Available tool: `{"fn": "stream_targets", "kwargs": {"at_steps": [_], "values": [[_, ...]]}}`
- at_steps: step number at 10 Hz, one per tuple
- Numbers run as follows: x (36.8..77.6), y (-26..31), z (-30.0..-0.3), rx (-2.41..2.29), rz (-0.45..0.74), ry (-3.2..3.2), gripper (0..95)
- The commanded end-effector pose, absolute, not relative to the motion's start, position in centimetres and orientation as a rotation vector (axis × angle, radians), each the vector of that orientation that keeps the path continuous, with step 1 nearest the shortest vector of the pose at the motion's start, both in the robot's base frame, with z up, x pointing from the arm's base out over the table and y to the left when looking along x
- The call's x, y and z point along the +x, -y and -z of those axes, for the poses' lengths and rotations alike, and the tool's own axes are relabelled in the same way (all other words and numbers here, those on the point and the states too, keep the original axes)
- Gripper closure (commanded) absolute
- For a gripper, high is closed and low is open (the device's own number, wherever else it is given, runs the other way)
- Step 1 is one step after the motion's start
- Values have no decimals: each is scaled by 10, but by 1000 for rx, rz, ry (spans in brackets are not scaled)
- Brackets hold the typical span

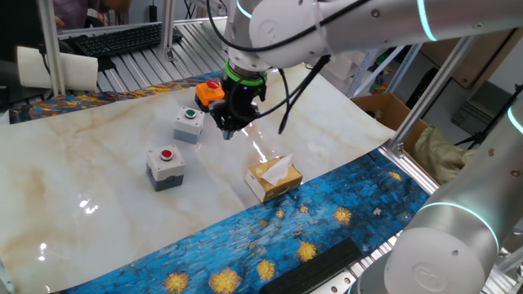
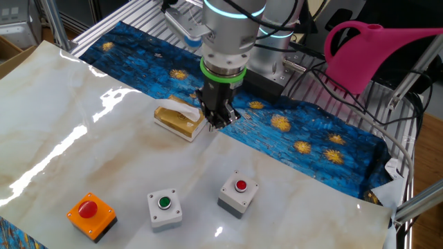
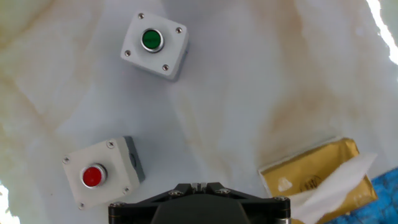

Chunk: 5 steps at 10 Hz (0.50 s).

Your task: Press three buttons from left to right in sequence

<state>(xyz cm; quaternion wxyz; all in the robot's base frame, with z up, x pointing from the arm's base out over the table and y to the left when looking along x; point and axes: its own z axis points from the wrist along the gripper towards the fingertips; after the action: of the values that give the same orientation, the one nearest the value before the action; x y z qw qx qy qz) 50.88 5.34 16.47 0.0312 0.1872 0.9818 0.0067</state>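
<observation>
In one fixed view the black two-finger gripper (image 1: pixel 230 124), shut and empty, hangs beside the grey green-button box (image 1: pixel 189 123).

The other fixed view shows the grey red-button box (image 2: pixel 239 194) and orange red-button box (image 2: pixel 91 214) flanking that box.

In the hand view the fingertips seem hidden; descending off-centre could miss a button.

Tissue box (image 1: pixel 274 180): tan, with a white tissue sticking out the top. I see it on the table, near the edge with the blue cloth.
Blue cloth (image 1: pixel 270 237): blue with yellow stars, along the table edge.
Table (image 1: pixel 98 171): shiny, pale marble look.
Watering can (image 2: pixel 367 45): pink, off the table.
Keyboard (image 1: pixel 122 38): black, behind the table.
</observation>
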Motion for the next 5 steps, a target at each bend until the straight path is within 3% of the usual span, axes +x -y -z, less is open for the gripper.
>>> {"fn": "stream_targets", "kwargs": {"at_steps": [1, 5], "values": [[527, -67, -169, 661, -17, -3016, 950], [536, -72, -169, 666, -25, -3020, 950]]}}
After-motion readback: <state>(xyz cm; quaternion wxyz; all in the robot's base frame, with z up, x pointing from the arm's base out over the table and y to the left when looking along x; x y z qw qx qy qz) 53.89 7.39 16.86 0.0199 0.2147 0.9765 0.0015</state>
